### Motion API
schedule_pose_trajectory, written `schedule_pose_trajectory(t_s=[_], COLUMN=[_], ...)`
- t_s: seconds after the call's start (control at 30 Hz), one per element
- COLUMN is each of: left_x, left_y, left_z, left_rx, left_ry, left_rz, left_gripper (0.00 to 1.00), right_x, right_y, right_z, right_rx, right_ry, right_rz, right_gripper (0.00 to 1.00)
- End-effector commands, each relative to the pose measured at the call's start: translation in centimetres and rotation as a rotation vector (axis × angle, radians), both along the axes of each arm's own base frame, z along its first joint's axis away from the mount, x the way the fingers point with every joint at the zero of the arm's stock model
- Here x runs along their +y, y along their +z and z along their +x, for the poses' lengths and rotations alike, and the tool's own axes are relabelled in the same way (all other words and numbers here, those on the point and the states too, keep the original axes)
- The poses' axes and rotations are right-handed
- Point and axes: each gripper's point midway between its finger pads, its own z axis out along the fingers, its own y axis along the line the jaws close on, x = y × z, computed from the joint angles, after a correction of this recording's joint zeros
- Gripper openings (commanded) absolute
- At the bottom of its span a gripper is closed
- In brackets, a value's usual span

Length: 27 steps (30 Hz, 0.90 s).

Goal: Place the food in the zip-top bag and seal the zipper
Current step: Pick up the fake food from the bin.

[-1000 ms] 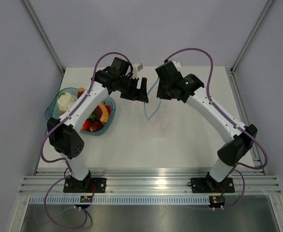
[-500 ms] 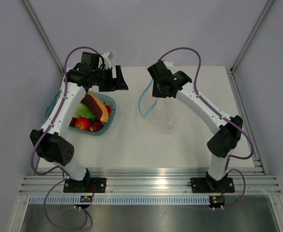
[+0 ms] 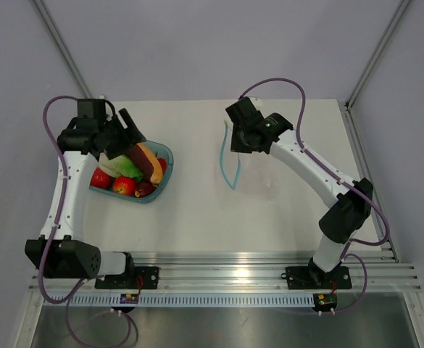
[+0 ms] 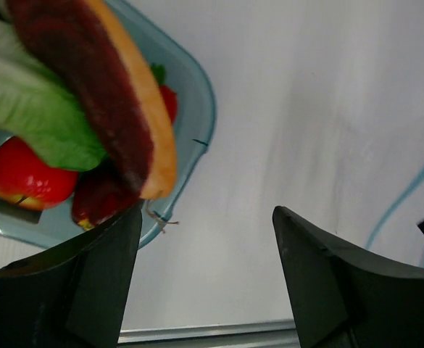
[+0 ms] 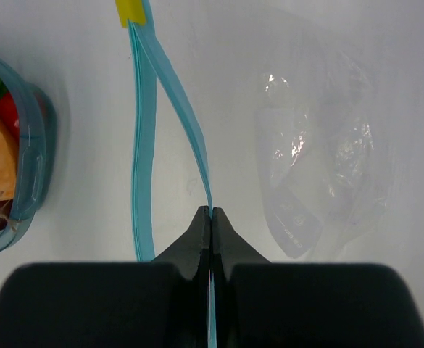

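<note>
Now the left gripper [image 4: 206, 217], jaws apart and empty, has swung from the bag to hang over the teal translucent bowl [image 4: 209, 119] of toy food pieces [image 4: 88, 109]. The right gripper [image 5: 211, 214] stays pinched on one lip of the teal-blue zipper strip [image 5: 143, 145], holding the clear thin plastic zip-top bag [image 5: 320, 167] agape. Nothing shows inside it, so a first pick seems next.

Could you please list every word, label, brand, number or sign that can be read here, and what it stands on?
No text can be read.
The clear plastic zip-top bag, its teal-blue zipper strip with a yellow end tab, and the teal translucent bowl show no print.
The small boards by the arm bases are too small to read.
</note>
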Motion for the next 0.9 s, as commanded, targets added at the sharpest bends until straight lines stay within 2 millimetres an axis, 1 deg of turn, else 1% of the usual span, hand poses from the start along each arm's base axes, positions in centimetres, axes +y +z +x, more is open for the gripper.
schedule_pose_trajectory(t_s=[0.0, 0.03, 0.17, 0.4, 0.63, 0.7, 0.73, 0.83, 0.87], left_x=[5.2, 6.3, 7.1, 7.1, 6.6, 6.8, 6.9, 8.1, 8.2], left_y=[-2.2, -2.8, -3.8, -5.3, -5.8, -5.6, -5.3, -4.5, -4.5], left_z=[-1.7, -2.0, -2.1, -1.3, 1.2, 1.9, 2.7, 4.4, 4.8], left_rx=[0.091, 0.116, 0.167, 0.195, 0.166, 0.144, 0.125, 0.122, 0.127], left_ry=[0.253, 0.284, 0.305, 0.295, 0.223, 0.197, 0.185, 0.186, 0.179], left_rz=[0.031, 0.02, 0.031, 0.03, 0.015, 0.035, 0.043, 0.06, 0.05], left_gripper=[0.75, 0.75, 0.73, 0.72, 0.73, 0.74, 0.76, 0.78, 0.82], right_x=[0.5, 0.5, 1.1, 1.3, 1.1, 1.0, 0.9, 0.9, 0.8], right_y=[2.4, 2.3, 1.9, 2.0, 1.6, 1.6, 1.6, 1.5, 1.5], right_z=[0.0, -0.1, 0.1, 0.6, 0.7, 0.6, 0.6, 0.5, 0.4], right_rx=[-0.063, -0.062, -0.059, -0.07, -0.066, -0.067, -0.066, -0.063, -0.062], right_ry=[0.022, 0.027, 0.051, 0.081, 0.09, 0.091, 0.091, 0.092, 0.091], right_rz=[0.077, 0.078, 0.082, 0.06, 0.032, 0.027, 0.026, 0.025, 0.023], right_gripper=[0.0, 0.0, 0.0, 0.0, 0.0, 0.0, 0.0, 0.0, 0.0])
